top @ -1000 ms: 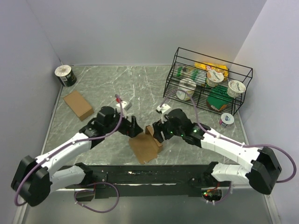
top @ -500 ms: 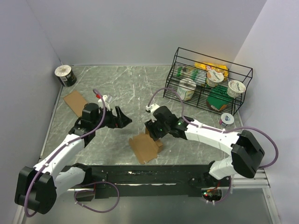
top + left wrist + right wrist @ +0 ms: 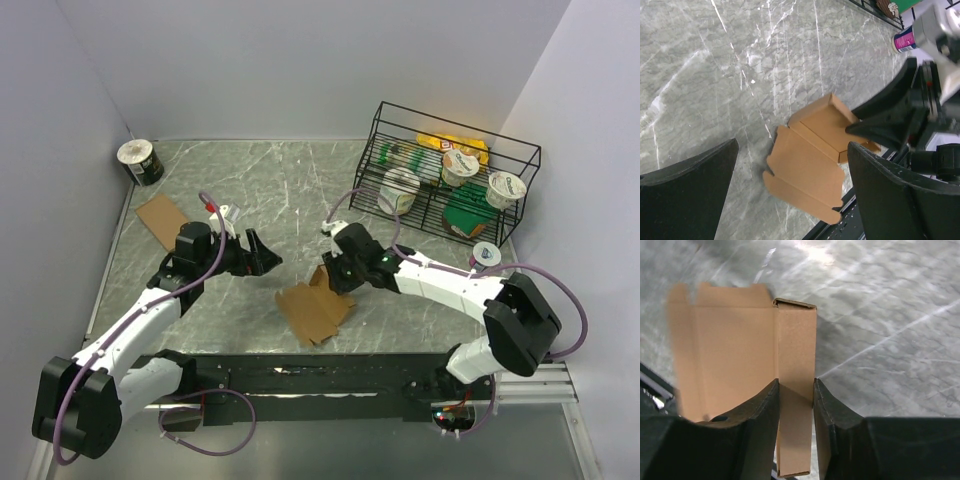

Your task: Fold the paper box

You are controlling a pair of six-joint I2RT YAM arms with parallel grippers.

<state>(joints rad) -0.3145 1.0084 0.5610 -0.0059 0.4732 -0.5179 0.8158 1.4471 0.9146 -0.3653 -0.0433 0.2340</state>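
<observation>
Paper box point(image 3: 310, 315) turned, edge in right hand point(image 3: 795, 386)

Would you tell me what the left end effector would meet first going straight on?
Probably the paper box, which the right end effector pinches by a raised flap; depth is unclear.

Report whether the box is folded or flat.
Partly folded: one flap stands raised, pinched in the right gripper; the end wall next to it is up too, and only the lid part lies spread flat on the table.
</observation>
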